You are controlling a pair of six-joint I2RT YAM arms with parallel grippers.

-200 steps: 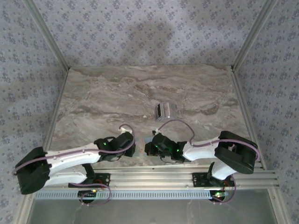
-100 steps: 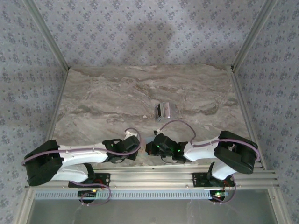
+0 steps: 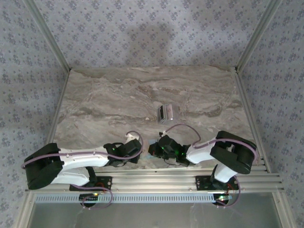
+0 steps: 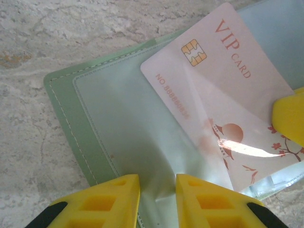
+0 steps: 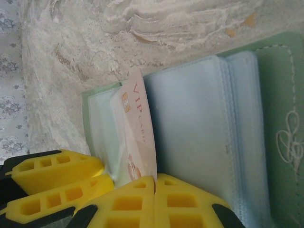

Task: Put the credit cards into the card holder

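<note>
The card holder (image 4: 61,118) lies open on the marble, sage green with clear sleeves; its other panel (image 5: 280,95) is in the right wrist view. My left gripper (image 4: 157,199) is part open around a bulging fold of a clear sleeve at the holder's near edge. A pale pink credit card (image 4: 223,80) marked VIP CARD sits slanted, partly inside that sleeve. My right gripper (image 5: 155,190) is shut on the edge of this card (image 5: 137,128). From above, the left gripper (image 3: 137,148) and right gripper (image 3: 153,149) meet tip to tip near the front edge. More silvery credit cards (image 3: 165,113) lie further back.
The marble table (image 3: 109,104) is walled by patterned panels on three sides. An aluminium rail (image 3: 156,180) with the arm bases runs along the near edge. My left gripper's yellow fingers (image 5: 57,183) crowd the lower left of the right wrist view.
My left arm has shifted slightly right, its gripper still close to the right gripper. The right arm's elbow has shifted slightly left. Neither gripper's jaws have changed.
</note>
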